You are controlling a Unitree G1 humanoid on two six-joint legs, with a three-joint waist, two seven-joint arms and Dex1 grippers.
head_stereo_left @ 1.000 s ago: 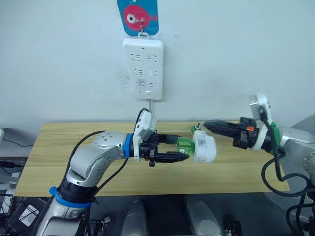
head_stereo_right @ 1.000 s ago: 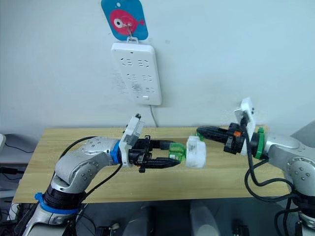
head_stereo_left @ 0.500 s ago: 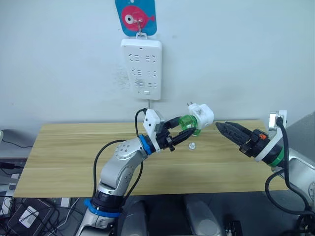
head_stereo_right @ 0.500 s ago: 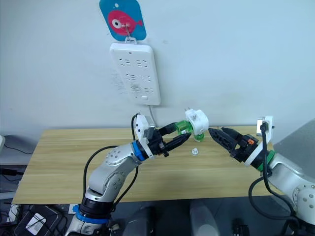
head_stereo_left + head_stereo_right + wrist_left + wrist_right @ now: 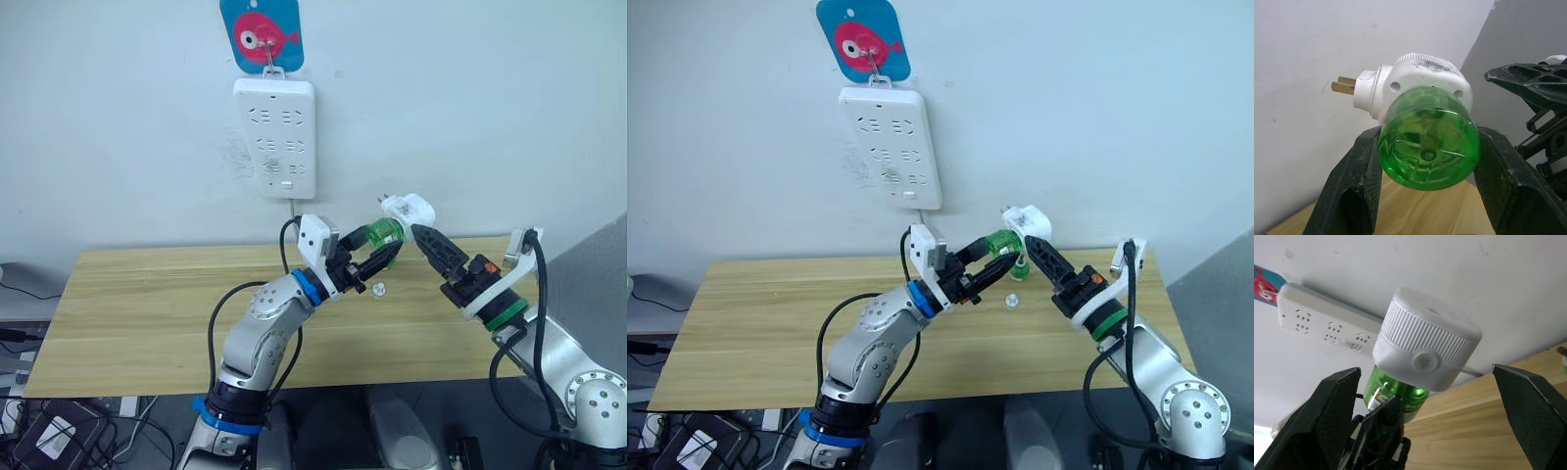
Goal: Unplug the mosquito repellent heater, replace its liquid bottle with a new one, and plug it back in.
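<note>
We held the heater [image 5: 1418, 81] in the air above the bench's [image 5: 147, 313] far edge, left gripper [image 5: 1426, 161] clamped on its green bottle [image 5: 1427, 142]; right gripper [image 5: 1425, 396] spread wide around the white body. Judged light, rigid, smooth plastic; best gripped across the ribbed rim, prongs clear.

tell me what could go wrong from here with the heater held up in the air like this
The left pincer grips only the green bottle, so the mosquito repellent heater hangs on the thread alone. If it loosens, the heater may drop to the table.

The right pincer is open around the heater; closing off-centre may knock it askew.

The prongs point toward the wall, so swinging closer may scrape them.
</note>
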